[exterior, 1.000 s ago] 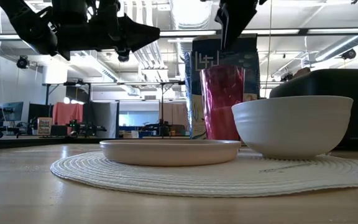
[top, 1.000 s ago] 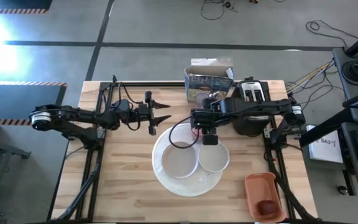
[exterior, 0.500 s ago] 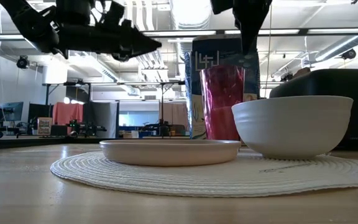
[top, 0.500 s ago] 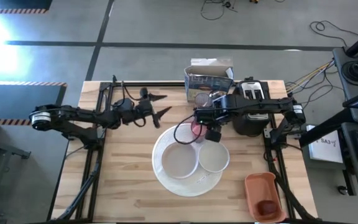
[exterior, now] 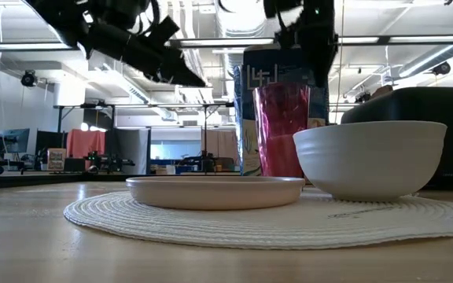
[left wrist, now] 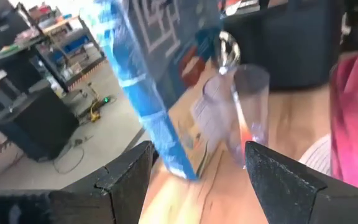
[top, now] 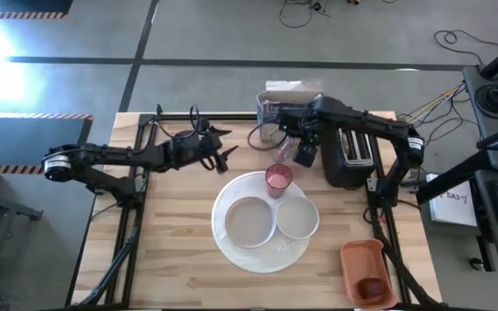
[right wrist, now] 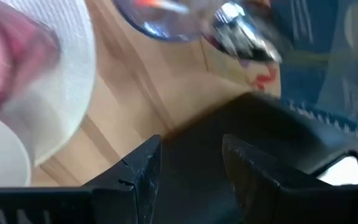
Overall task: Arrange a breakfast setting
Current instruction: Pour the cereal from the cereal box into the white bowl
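arms: dark, six-joint | left arm [top: 111,158]: silver base ring, looped black cable

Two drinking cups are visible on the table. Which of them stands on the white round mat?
The translucent pink cup stands on the mat's far edge, beside the bowl. The clear cup with a spoon stands off the mat, by the cereal box.

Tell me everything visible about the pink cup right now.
The pink cup is a translucent tumbler, plastic by the look, with faceted sides that catch the light. It stands upright at the far edge of the round white placemat, just behind the plate and bowl; whether they touch cannot be told. No gripper holds it. In the low view it stands before a blue cereal box.
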Motion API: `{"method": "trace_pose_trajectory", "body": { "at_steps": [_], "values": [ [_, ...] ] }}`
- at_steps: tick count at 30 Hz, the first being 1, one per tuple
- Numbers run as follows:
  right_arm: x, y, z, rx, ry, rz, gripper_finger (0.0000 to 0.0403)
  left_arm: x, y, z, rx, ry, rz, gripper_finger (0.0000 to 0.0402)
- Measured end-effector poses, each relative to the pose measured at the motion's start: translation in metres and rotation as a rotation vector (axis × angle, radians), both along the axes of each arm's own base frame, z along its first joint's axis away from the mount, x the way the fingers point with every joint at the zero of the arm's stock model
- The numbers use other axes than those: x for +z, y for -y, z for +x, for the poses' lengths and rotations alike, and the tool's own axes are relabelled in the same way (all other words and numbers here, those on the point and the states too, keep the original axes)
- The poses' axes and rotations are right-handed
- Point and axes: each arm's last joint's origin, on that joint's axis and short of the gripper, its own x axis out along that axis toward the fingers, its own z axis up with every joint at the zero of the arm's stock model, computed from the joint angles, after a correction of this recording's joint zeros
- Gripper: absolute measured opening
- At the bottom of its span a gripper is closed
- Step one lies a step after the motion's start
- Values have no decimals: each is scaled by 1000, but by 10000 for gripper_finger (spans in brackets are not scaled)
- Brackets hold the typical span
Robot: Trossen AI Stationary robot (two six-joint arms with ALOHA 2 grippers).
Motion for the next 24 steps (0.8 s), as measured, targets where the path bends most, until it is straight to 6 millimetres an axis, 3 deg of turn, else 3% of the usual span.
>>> {"method": "trace_pose_trajectory", "body": {
  "at_steps": [4,9,17,24],
  "values": [
    [0,12,-15,5,-4,3,162,-16,0,-7,18,29,-41,240],
    [8,18,-30,-13,72,-137,162,-17,2,-12,17,156,-16,240],
    [35,-4,-53,-30,352,-174,162,-15,2,-11,17,178,-20,240],
    [50,-14,-74,-82,434,-239,162,-10,1,-10,14,173,31,240]
  ]
}}
